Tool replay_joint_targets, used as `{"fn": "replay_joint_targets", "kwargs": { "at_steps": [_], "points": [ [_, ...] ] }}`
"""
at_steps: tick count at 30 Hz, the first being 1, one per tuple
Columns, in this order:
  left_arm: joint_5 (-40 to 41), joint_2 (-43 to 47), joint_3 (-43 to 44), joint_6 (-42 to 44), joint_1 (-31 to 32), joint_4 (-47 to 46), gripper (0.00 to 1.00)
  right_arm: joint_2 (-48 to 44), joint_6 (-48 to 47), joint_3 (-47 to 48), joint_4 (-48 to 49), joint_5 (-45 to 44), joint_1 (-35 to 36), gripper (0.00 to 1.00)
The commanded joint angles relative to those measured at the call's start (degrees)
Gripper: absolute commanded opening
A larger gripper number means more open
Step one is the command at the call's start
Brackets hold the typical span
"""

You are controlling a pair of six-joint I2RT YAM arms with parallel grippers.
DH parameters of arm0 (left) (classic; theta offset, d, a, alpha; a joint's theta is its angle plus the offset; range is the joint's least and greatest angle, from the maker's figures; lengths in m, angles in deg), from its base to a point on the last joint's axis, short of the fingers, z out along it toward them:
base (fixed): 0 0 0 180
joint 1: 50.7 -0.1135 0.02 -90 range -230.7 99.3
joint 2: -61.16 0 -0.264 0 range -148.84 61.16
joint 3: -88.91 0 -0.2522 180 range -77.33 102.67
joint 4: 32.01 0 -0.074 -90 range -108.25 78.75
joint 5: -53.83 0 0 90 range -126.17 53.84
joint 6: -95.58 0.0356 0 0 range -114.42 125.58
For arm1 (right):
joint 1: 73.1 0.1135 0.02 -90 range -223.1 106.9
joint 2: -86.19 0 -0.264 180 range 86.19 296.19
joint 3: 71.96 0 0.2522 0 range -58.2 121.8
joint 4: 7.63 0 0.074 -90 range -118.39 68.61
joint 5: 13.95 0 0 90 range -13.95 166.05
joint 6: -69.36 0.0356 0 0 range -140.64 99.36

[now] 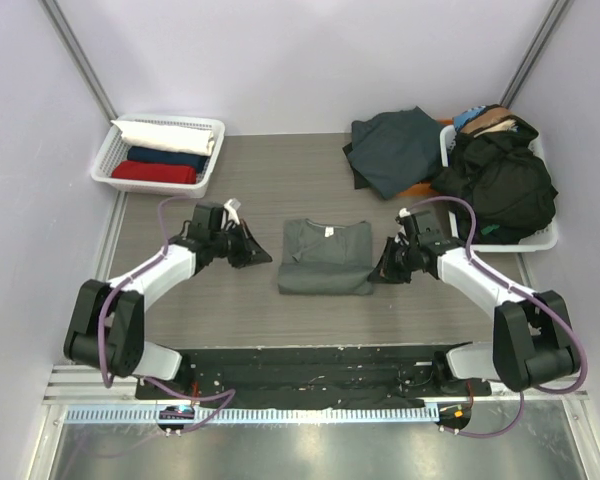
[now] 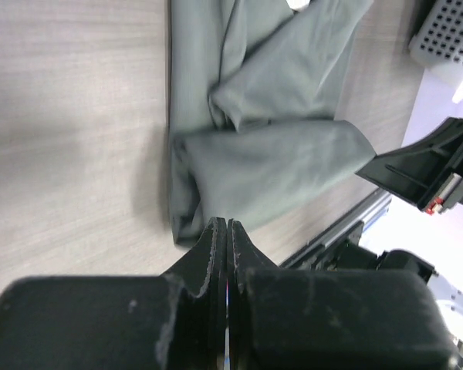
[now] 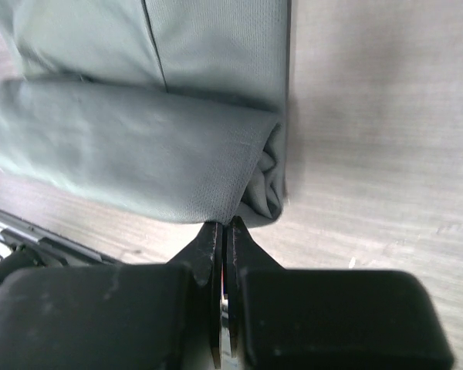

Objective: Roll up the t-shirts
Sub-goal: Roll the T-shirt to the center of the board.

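Baskets with shirts, one shirt part-rolled on the surface (image 1: 250,190)

The left basket (image 1: 105,165) holds a white shirt (image 1: 165,134), navy shirt (image 1: 170,157) and red shirt (image 1: 152,172), all rolled. The right basket (image 1: 540,240) holds black shirts (image 1: 500,185). The grey-green shirt (image 1: 325,258) lies between the left end effector (image 2: 227,227) and right end effector (image 3: 222,225), the left clenched on nothing, the right pinching the shirt. Its collar tag (image 1: 330,232) is unreadable.

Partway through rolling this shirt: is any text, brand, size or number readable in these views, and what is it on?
No text can be read in any view.
White neck tag on the grey-green t-shirt: too small to read from the top camera, and cut off at the frame edge in the left wrist view.
White baskets: no markings visible.
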Motion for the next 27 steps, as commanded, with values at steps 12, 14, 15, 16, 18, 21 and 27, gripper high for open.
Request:
{"fn": "replay_joint_targets", "kwargs": {
  "at_steps": [12, 14, 15, 16, 18, 21, 27],
  "points": [
    [-0.51, -10.31, 7.61, -0.45, -0.16, -3.46, 0.25, 10.56, -1.56, 8.99, 4.31, -2.69, -1.82, 0.14],
    [0.03, -6.97, 4.27, -0.36, 0.01, -3.63, 0.3, 9.86, -2.08, 8.73, 4.22, -3.14, -1.91, 0.23],
    [0.29, -5.74, 3.04, -0.36, 0.27, -3.54, 0.3, 9.6, -2.26, 8.55, 4.14, -3.22, -1.82, 0.26],
    [0.55, -3.3, 1.55, -0.53, 0.63, -3.63, 0.31, 8.72, -2.44, 8.29, 4.14, -3.4, -1.82, 0.31],
    [2.56, -0.12, -3.02, -1.75, 2.11, -4.15, 0.35, 7.84, -2.88, 7.33, 4.14, -3.75, -1.82, 0.35],
    [4.95, 5.86, -8.56, -3.6, 5.45, -6.35, 0.39, 5.38, -3.67, 5.39, 4.14, -4.89, -1.82, 0.38],
    [9.61, 11.32, -14.46, -7.3, 11.86, -13.03, 0.42, 2.65, -4.9, 3.46, 4.31, -5.6, -1.82, 0.3]
  ]
}}
